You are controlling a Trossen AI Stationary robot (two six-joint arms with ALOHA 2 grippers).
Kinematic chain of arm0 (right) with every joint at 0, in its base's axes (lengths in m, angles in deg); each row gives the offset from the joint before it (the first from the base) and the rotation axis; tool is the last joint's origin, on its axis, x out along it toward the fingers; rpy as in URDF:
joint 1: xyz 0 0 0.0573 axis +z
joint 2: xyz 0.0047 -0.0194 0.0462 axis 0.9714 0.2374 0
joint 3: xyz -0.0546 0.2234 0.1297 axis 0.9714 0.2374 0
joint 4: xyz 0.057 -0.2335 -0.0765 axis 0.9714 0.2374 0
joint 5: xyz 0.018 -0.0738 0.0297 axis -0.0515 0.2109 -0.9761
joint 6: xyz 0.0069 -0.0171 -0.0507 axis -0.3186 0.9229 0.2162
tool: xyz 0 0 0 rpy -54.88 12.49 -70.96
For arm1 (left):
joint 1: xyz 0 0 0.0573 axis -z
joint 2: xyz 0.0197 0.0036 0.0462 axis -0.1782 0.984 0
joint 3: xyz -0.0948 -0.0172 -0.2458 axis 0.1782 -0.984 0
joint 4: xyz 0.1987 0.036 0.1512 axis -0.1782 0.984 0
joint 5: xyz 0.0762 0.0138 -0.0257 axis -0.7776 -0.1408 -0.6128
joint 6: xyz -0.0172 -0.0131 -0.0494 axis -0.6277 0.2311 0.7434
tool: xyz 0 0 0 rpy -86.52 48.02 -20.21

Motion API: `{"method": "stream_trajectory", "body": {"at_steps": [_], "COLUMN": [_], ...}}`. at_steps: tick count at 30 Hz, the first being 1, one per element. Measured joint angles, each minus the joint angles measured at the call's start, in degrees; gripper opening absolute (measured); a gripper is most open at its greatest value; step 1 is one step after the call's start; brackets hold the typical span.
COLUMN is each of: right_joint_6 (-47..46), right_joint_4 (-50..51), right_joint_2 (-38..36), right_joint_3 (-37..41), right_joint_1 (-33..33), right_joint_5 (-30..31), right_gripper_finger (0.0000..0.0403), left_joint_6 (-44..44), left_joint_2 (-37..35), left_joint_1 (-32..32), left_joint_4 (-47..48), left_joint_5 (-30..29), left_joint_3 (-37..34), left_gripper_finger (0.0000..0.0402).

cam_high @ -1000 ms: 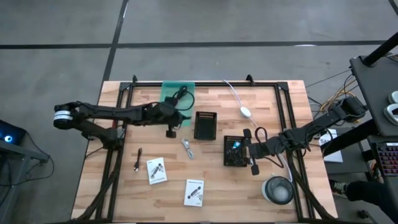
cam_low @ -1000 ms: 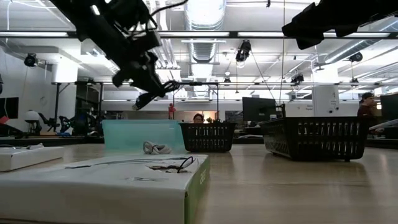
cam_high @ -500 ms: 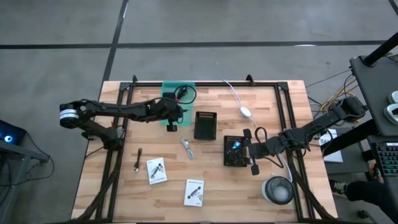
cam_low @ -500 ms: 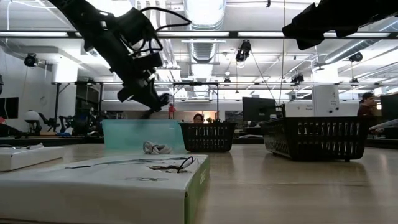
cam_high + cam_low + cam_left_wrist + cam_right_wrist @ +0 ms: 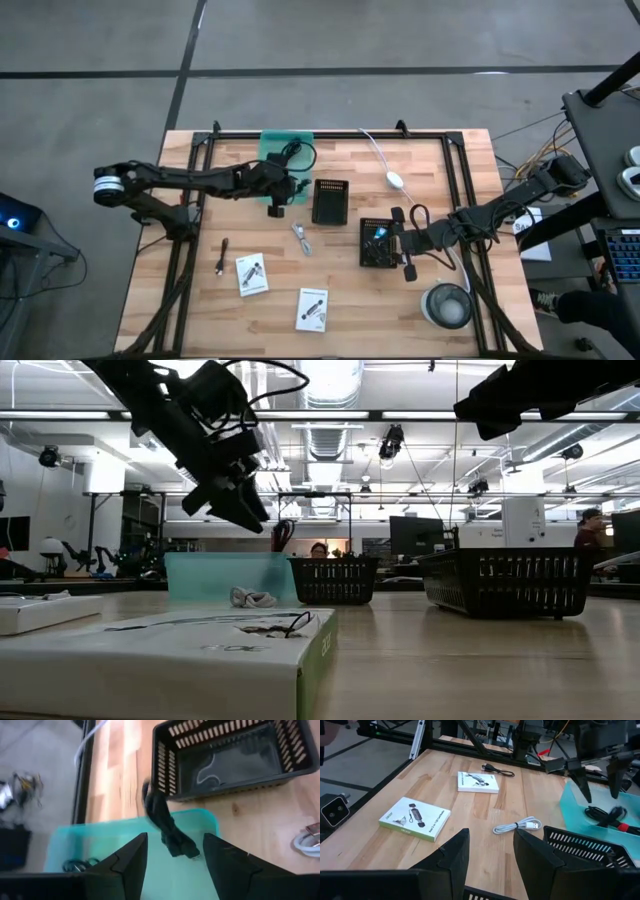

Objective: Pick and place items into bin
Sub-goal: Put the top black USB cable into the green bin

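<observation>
My left gripper [image 5: 288, 172] hangs open above the teal bin [image 5: 272, 146] at the table's far side. A black cable [image 5: 167, 827] with a red bit shows blurred below its fingers, over the bin; part of it [image 5: 283, 535] sticks up above the bin's rim. My right gripper [image 5: 396, 243] waits open over a black basket [image 5: 378, 243] at the right. On the table lie two white packets [image 5: 252, 274] [image 5: 312, 308], a white coiled cable [image 5: 302, 238] and a short black cable [image 5: 222, 257].
A second black basket [image 5: 330, 200] stands just right of the teal bin. A white oval on a cord [image 5: 394, 180] lies at the far right, and a round clear container [image 5: 446, 305] stands near the front right corner. Bare wood lies between the packets and the baskets.
My left gripper has carried the black cable down toward the teal bin, opened and let it go. The cable has dropped from the fingers into the bin.
</observation>
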Motion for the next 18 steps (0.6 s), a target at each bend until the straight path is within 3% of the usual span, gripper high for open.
{"method": "stream_trajectory", "body": {"at_steps": [9,12,16,18], "right_joint_6": [-1.5,-1.5,-1.5,-1.5], "right_joint_4": [0.0,0.5,1.0,1.1], "right_joint_2": [0.0,0.0,0.0,0.0], "right_joint_3": [0.0,0.0,0.0,0.0], "right_joint_1": [0.0,0.0,0.0,0.0], "right_joint_5": [0.0,0.0,0.0,0.0], "right_gripper_finger": [0.0139,0.0139,0.0139,0.0139], "left_joint_6": [-2.0,-2.3,-2.5,-2.4], "left_joint_2": [-2.3,-3.4,-3.7,-3.7], "left_joint_1": [1.3,2.1,2.2,2.3], "left_joint_4": [0.0,-1.5,-4.1,-4.1], "left_joint_5": [-1.7,4.1,17.9,21.0], "left_joint_3": [1.5,1.6,1.4,1.4], "left_gripper_finger": [0.0176,0.0176,0.0176,0.0176]}}
